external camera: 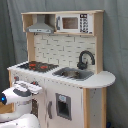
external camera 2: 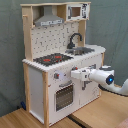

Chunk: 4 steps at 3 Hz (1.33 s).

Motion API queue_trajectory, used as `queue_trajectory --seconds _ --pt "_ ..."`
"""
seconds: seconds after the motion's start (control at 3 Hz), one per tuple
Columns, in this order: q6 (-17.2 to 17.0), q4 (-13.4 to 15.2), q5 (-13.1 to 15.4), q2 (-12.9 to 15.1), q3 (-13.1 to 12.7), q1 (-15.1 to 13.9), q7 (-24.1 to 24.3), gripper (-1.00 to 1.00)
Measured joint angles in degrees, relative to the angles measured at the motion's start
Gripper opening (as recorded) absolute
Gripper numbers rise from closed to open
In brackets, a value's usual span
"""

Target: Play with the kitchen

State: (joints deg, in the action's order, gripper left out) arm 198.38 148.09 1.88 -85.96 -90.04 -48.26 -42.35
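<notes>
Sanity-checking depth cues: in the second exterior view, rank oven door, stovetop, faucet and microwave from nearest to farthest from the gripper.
1. Oven door: front panel, just below and to the second exterior view's left of the gripper.
2. Stovetop: counter, above the gripper.
3. Faucet: behind the sink, farther back and higher.
4. Microwave: top shelf, highest up.
</notes>
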Motion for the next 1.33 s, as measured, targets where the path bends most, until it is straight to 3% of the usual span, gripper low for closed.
queue_trajectory --seconds 0.67,1.0,1.33 --pt "-0.4 0.1 0.0 0.0 0.0 0.2 -11.8 -1.00" --pt "-0.4 0.2 -0.2 0.2 0.0 0.2 -14.0 -1.00" --pt "-0.4 0.2 -0.2 0.2 0.0 0.2 -13.9 1.00"
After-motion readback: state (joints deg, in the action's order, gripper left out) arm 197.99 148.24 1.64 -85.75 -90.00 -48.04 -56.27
